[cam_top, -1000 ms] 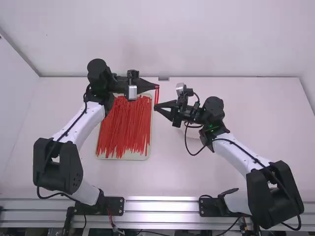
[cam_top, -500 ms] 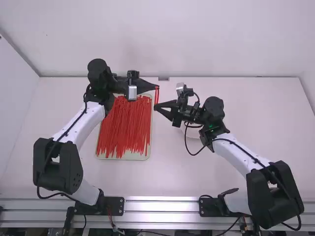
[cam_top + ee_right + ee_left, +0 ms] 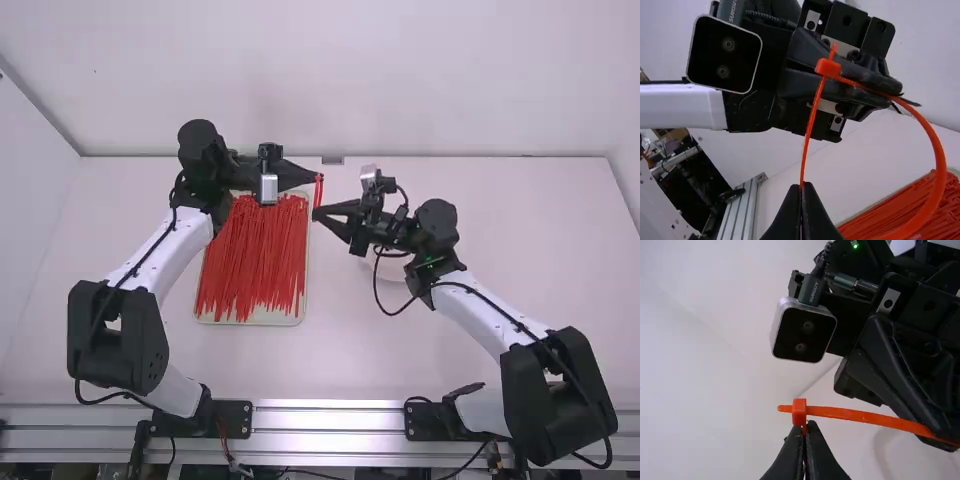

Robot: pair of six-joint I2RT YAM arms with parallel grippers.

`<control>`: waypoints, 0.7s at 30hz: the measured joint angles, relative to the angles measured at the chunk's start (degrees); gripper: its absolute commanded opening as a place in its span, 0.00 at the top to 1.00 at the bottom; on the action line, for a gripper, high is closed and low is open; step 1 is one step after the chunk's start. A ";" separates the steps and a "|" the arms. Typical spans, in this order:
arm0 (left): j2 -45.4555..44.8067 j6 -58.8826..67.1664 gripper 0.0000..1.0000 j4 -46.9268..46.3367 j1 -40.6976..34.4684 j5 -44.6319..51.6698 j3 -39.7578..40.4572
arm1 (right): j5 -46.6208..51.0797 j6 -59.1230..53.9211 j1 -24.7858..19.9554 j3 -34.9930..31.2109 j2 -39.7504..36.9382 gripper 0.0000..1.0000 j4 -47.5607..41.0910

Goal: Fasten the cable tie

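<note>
Nearest to the arm bases, a pale board [image 3: 250, 318] lies on the white desk [image 3: 520, 240] and carries a pile of spare red ties [image 3: 255, 255]. Past its far right corner, the right claw [image 3: 316, 213] is pressed fully closed on the thin tail [image 3: 807, 145] of one red cable tie [image 3: 318, 195], which hangs in the air above the desk. Compared with a second ago, this claw has barely moved. Just behind, the left claw [image 3: 316, 179] is also fully closed, pinching the strap right below the head, and it has not moved. The strap bends out in a wide loop. I judge that the tail is already through the slot; its tip sticks out past the head.
</note>
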 measured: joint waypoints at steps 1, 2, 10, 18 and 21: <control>0.00 0.00 0.98 0.02 0.00 0.17 0.00 | 0.00 0.31 0.00 0.00 0.00 1.00 0.33; 0.00 0.02 0.98 0.22 0.00 0.92 0.00 | -0.04 0.81 -0.13 -0.02 0.00 1.00 1.03; 0.00 0.00 0.98 1.36 0.07 3.52 0.00 | -0.07 3.21 -0.48 0.00 0.02 1.00 2.19; 0.00 0.00 0.98 1.73 0.07 3.17 -1.64 | -1.81 6.62 -1.44 -0.02 0.02 1.00 6.03; 0.00 0.00 0.98 1.70 0.04 3.26 -1.66 | -2.01 7.37 -1.44 -0.02 0.02 1.00 7.56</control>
